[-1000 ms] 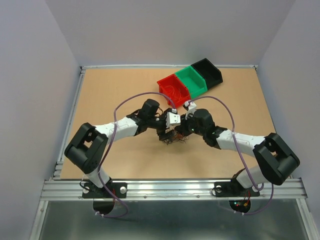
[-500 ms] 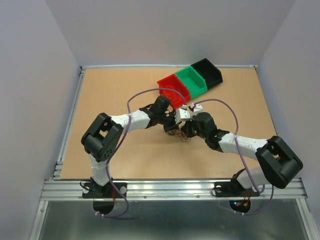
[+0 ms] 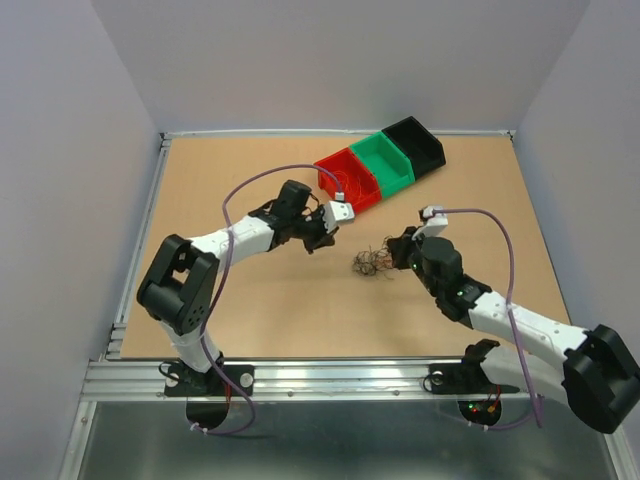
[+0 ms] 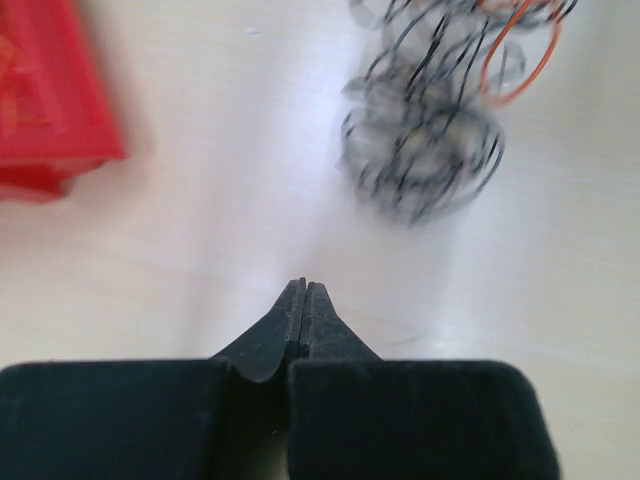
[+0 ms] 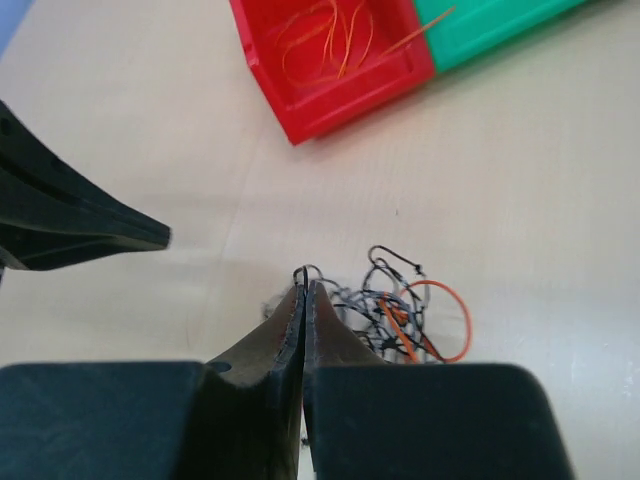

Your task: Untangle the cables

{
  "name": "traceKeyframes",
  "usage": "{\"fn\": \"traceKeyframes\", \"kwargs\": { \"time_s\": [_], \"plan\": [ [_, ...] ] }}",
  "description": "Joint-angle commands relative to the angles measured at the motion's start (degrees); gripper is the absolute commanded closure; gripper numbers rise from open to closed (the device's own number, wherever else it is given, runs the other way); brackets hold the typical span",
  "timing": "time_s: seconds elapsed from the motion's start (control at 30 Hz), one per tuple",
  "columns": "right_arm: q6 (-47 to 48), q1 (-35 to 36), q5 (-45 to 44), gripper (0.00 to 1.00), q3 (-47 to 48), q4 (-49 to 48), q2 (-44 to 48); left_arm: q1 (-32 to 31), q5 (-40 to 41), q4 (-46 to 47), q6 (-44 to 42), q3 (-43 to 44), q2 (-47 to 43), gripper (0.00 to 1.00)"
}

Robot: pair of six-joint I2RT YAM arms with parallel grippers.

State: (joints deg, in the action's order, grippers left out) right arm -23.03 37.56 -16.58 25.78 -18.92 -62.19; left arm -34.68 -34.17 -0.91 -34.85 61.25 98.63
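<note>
The cables (image 3: 374, 263) are a small wiry clump of black and orange strands hanging from my right gripper above the tabletop between the two arms. My left gripper (image 3: 318, 238) sits to the clump's left, apart from it. In the left wrist view it (image 4: 304, 286) is shut with nothing between its jaws, and the clump (image 4: 425, 150) hangs blurred ahead. My right gripper (image 3: 398, 256) is at the clump's right edge. In the right wrist view it (image 5: 305, 284) is shut, a thin black wire loop (image 5: 306, 270) pinched at its tips, with the tangle (image 5: 405, 310) just to the right.
A red bin (image 3: 348, 180) holding orange wires (image 5: 320, 35), a green bin (image 3: 383, 163) and a black bin (image 3: 414, 142) stand in a row at the back right. A raised rail (image 3: 150, 210) borders the tabletop. The left gripper's fingers (image 5: 80, 225) show at the left of the right wrist view.
The left gripper has shut and drawn back to the left, off the clump. The right arm has pulled back to the right. The clump now hangs uncovered between them.
</note>
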Motion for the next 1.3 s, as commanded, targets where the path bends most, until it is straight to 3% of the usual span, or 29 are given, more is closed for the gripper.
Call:
{"fn": "traceKeyframes", "kwargs": {
  "time_s": [0.0,0.07,0.1,0.13,0.17,0.2,0.3,0.37,0.53,1.07,1.27],
  "plan": [
    [-1.67,-0.30,-6.98,0.99,-3.27,-5.07,6.37,4.78,-4.31,0.56,2.41,-1.48,-8.62,1.00],
    [-0.80,-0.30,-4.53,0.99,-3.98,-6.48,9.80,5.67,-4.76,2.04,2.77,-3.24,-11.69,1.00],
    [1.12,-0.30,0.88,1.00,-3.55,-7.88,10.33,5.76,-4.76,3.18,3.29,-3.77,-12.66,0.98],
    [2.10,-0.30,4.41,1.00,-2.76,-8.15,10.51,5.85,-5.37,3.71,3.47,-4.30,-13.72,0.90],
    [3.76,-0.30,11.50,0.99,-1.80,-8.07,9.56,6.02,-7.20,4.76,4.00,-5.35,-15.82,0.68],
    [4.39,-0.30,15.22,0.99,0.74,-8.15,8.42,5.94,-7.92,5.47,4.18,-5.96,-16.97,0.58],
    [5.44,-0.21,29.17,1.00,4.53,-8.06,3.33,6.02,-10.38,7.58,4.35,-8.51,-22.06,0.36],
    [5.54,-0.03,36.40,1.00,7.25,-9.20,1.03,5.94,-12.75,8.37,3.74,-10.53,-25.57,0.31],
    [6.06,1.72,40.57,0.99,10.60,-10.17,-3.27,5.94,-15.30,8.99,3.12,-12.74,-29.37,0.28],
    [5.45,3.66,46.20,0.99,16.32,-12.90,-8.64,5.94,-21.90,6.27,-0.92,-12.47,-27.18,0.28],
    [5.54,3.92,45.93,1.00,17.20,-12.99,-9.88,5.85,-22.52,5.66,-1.09,-11.95,-26.47,0.34]
  ]
}}
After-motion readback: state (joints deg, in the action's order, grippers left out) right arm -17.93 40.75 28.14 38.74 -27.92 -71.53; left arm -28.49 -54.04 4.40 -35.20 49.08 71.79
